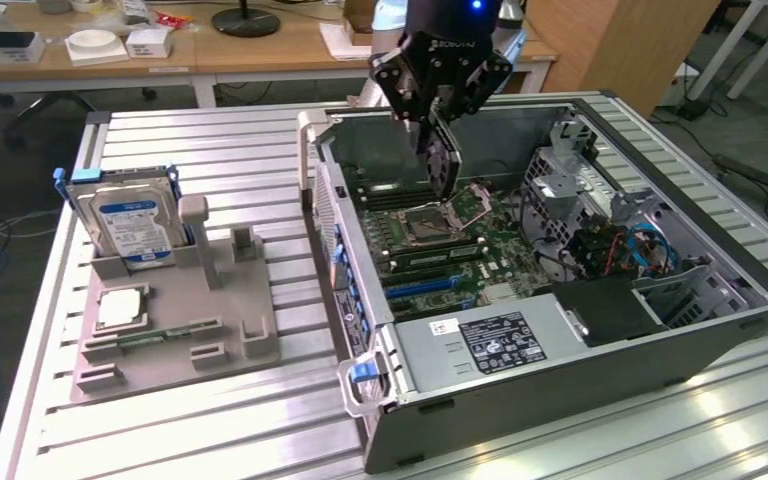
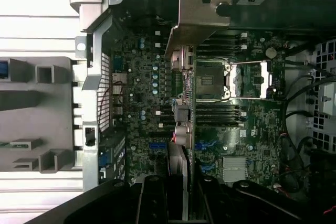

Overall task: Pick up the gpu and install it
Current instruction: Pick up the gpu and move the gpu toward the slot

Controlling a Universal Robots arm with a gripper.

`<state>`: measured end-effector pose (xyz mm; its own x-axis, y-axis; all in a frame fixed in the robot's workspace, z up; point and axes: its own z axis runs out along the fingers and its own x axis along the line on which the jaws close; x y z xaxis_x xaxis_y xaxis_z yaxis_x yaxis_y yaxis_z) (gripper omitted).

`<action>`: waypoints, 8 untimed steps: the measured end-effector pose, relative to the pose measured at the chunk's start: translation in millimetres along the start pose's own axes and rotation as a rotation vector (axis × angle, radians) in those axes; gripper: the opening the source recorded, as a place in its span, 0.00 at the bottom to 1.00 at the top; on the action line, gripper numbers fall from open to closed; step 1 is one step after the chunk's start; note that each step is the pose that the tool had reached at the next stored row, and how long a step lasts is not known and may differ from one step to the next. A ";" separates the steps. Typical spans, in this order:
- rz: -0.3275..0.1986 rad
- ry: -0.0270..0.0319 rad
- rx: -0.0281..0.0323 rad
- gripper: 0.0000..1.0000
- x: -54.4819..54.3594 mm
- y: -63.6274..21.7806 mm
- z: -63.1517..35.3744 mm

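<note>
1. The top edge of the gpu point(image 1: 443, 165) was buried between the fingers of the gripper point(image 1: 427, 122) clamping it.
2. In the wrist view the card hung edge-on below the gripper, so its faces could not be made out.
3. The arm point(image 1: 448, 15) above the gripper was cut off by the picture's edge.
4. The strip of motherboard point(image 1: 491, 235) directly beneath the gripper was covered by the card.
5. Print on the power supply label point(image 1: 494, 343), well below the gripper, was too small to read.
</note>
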<state>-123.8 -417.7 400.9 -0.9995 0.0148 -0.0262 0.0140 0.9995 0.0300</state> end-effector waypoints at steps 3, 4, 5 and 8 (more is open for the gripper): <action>-0.001 0.0000 -0.0002 0.27 -7.7 0.1 0.2; -0.001 0.0000 -0.0002 0.27 -10.5 0.1 0.3; -0.002 0.0001 -0.0002 0.27 -12.9 0.2 0.4; -0.002 0.0001 -0.0002 0.27 -20.4 0.3 0.5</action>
<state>-103.4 -417.7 400.9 -0.9996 0.0125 -0.0262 0.0117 0.9995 0.0301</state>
